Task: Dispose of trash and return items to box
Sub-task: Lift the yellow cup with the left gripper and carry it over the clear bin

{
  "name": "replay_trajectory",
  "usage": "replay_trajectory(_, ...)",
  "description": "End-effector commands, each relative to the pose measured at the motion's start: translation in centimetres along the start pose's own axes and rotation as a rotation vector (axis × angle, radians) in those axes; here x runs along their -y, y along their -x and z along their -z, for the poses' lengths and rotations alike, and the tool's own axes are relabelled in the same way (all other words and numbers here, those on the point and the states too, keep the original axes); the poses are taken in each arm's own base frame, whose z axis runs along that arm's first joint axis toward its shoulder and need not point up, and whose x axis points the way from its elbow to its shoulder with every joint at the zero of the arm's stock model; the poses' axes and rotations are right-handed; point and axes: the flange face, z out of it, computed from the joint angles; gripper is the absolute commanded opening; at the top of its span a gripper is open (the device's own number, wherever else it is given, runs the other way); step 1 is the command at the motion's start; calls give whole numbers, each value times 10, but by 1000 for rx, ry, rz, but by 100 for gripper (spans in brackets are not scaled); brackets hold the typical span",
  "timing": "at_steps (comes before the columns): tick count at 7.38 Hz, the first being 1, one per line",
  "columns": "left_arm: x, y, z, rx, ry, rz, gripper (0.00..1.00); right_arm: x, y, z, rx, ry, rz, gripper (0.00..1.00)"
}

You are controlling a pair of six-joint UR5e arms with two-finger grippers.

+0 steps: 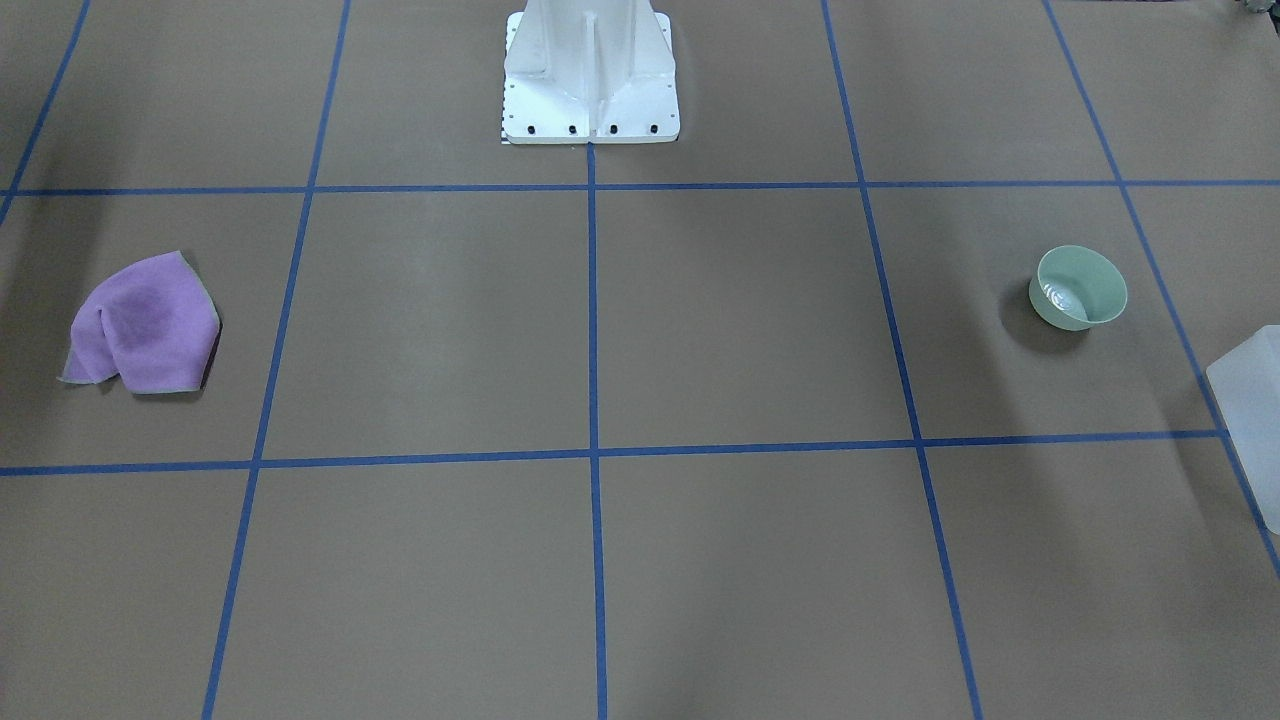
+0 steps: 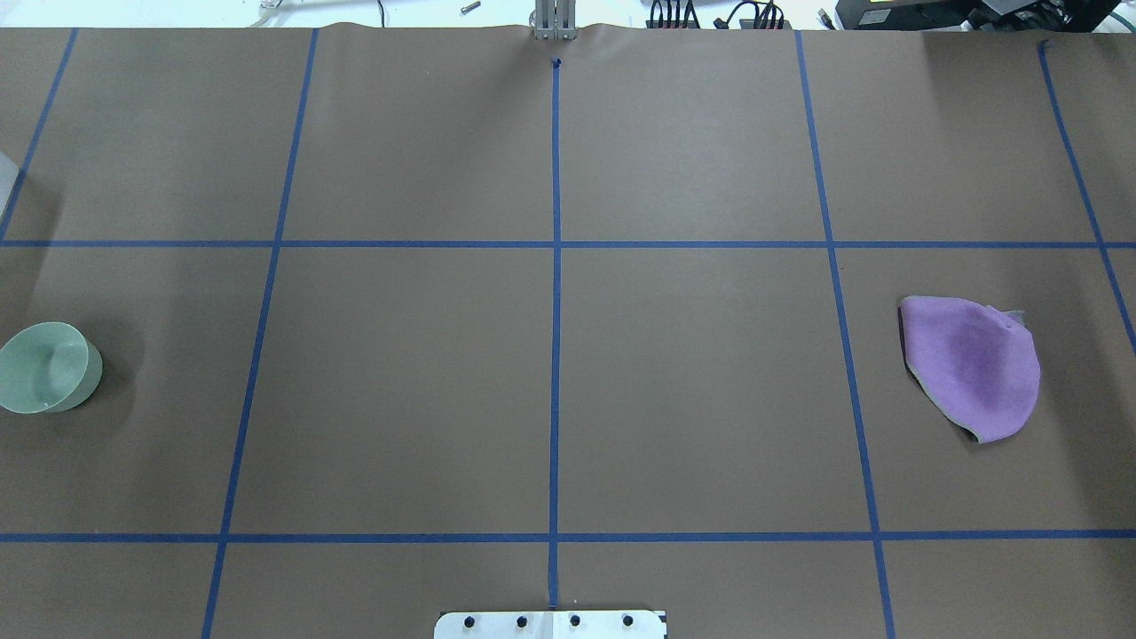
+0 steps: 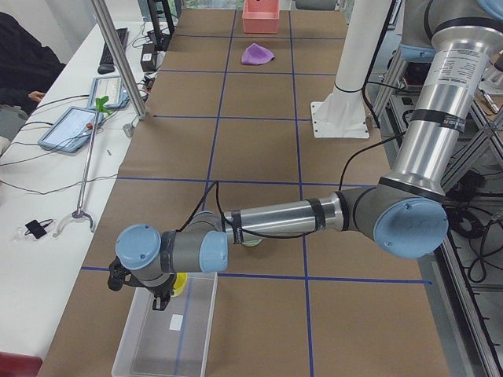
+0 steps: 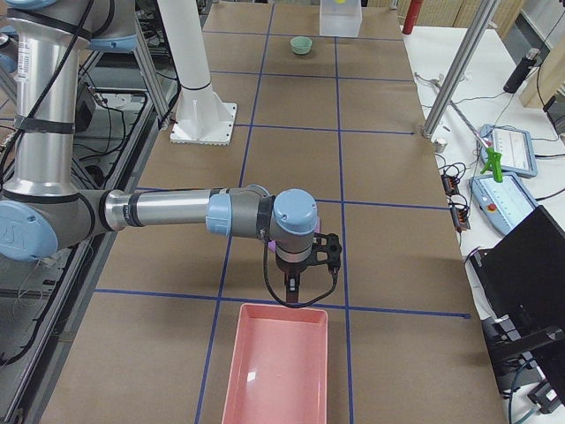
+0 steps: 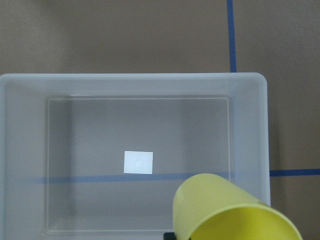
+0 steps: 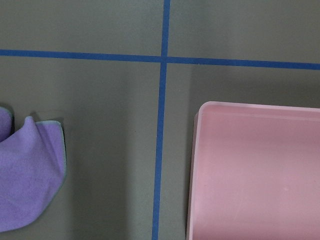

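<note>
Writing first, and there's little to read: a white sticker [image 5: 138, 162] lies on the floor of the box [image 5: 30, 150], and the faint mark on it is too pale to make out.

The box sits at the left end of the counter [image 2: 399, 382], toward the far corner, away from the robot's base [image 1: 590, 90]. Over it comes the left arm [image 3: 275, 216]. The yellow cup [image 5: 225, 212] is up in the air at the left jaws, roughly upright with its mouth toward the wrist camera. It hangs across the box's side wall near a corner, above the rim and not down on the floor. The jaws are almost wholly hidden behind the cup, but they are grasping it.

The green bowl [image 1: 1078, 288] stands upright on the counter near that same left end. It is outside the box and apart from it, on the robot's side. In the side view it peeks out from behind the left forearm, clear of the jaws.

Over to the right end. The right jaws hang just above the near rim of a pink tray [image 4: 275, 362], seen only from the side, so I cannot tell whether they are released or clenched. A purple cloth [image 2: 972, 366] lies crumpled on the counter beside the tray, not touching it, with a blue tape line [image 6: 160, 150] running between the two.
</note>
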Motion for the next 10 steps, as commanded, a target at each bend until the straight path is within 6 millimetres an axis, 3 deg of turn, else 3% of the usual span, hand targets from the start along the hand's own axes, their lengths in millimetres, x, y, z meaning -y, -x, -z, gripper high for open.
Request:
replay_trajectory(1, -1, -6, -42, -2, -21, 50, 0, 1, 2, -2, -1, 6, 5, 100)
replay_trajectory(2, 1, -19, -56, -5, -2, 66, 0, 1, 2, -2, -1, 6, 6, 100)
replay_trajectory(7, -8, -12, -84, -5, 51, 112, 0, 4, 6, -3, 1, 8, 14, 100)
replay_trajectory(10, -14, -29, -117, 3, 106, 81, 0, 5, 7, -4, 4, 10, 16, 100)
